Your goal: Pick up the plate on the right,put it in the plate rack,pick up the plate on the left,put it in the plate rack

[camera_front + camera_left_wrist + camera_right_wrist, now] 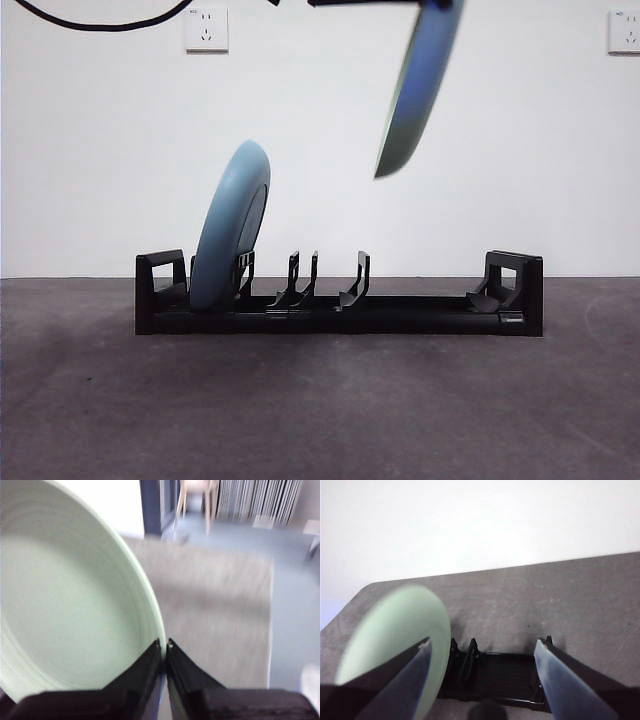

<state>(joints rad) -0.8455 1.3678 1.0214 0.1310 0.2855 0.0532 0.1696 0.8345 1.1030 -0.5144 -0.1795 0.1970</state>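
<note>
One plate stands on edge in the left slots of the plate rack. The left gripper pinches the second plate's rim, holding it tilted in the air above the rack's right half. The right gripper hangs wide apart over the rack, gripping nothing

Low front camera, two wrist cameras

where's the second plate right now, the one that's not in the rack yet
In the front view, the pale green plate with a blue back hangs tilted in the air, gripped by the left gripper, above the long black plastic plate rack.
</note>
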